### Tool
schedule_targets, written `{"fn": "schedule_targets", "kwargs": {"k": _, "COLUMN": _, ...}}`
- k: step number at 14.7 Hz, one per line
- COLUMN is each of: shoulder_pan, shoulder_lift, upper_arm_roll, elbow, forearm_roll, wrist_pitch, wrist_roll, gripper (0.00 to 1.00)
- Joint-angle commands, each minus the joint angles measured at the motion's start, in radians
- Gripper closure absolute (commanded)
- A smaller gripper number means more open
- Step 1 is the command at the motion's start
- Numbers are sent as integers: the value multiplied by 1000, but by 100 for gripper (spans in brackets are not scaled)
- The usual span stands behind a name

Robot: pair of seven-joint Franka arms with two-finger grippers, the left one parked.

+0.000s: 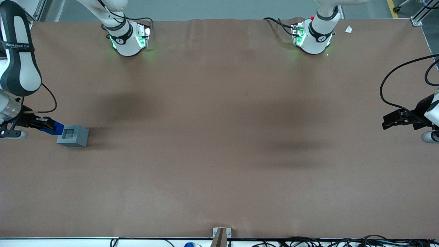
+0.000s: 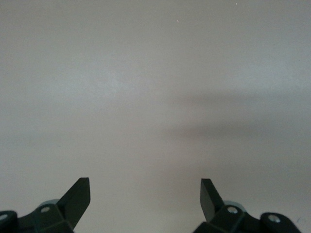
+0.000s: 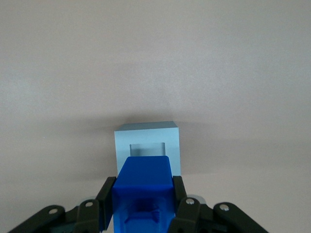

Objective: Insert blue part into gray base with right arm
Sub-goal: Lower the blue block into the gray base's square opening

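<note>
1. My right arm [image 1: 19, 65] reaches in at the working arm's end of the brown table [image 1: 219, 154]. Its white-and-black forearm segment with the lettering stands nearly upright above the silver wrist ring.

2. Below the wrist my hand points almost straight down, and my gripper [image 1: 46, 125] is well above the table, its tips aimed toward the gray base [image 1: 73, 136] below.

3. My gripper [image 3: 143, 199] is pinching the blue part [image 3: 142, 187]. In the right wrist view one black finger [image 3: 106, 196] presses on each flank of the bright-blue block, and the block fills the gap between them.

4. The blue part [image 1: 55, 127] sticks out past my fingertips. In the front view its leading end reaches the edge of the gray base on the side toward the working arm. I cannot tell whether the two touch.

5. In the right wrist view the blue part's leading end overlaps the near rim of the base's square recess, and part of the recess shows open above it. The block is not seated in the recess.

6. The gray base [image 3: 147, 143] is a light-gray cube that sits flat on the table with its recess facing up. It lies below my gripper.
</note>
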Motion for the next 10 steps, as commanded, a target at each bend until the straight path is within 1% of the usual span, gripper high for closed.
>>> {"fn": "schedule_targets", "kwargs": {"k": 1, "shoulder_pan": -16, "shoulder_lift": -1, "upper_arm_roll": 15, "elbow": -20, "forearm_roll": -5, "wrist_pitch": 30, "wrist_roll": -14, "gripper": 86}}
{"fn": "schedule_targets", "kwargs": {"k": 10, "shoulder_pan": -27, "shoulder_lift": 38, "upper_arm_roll": 17, "elbow": -24, "forearm_roll": 12, "wrist_pitch": 53, "wrist_roll": -15, "gripper": 86}}
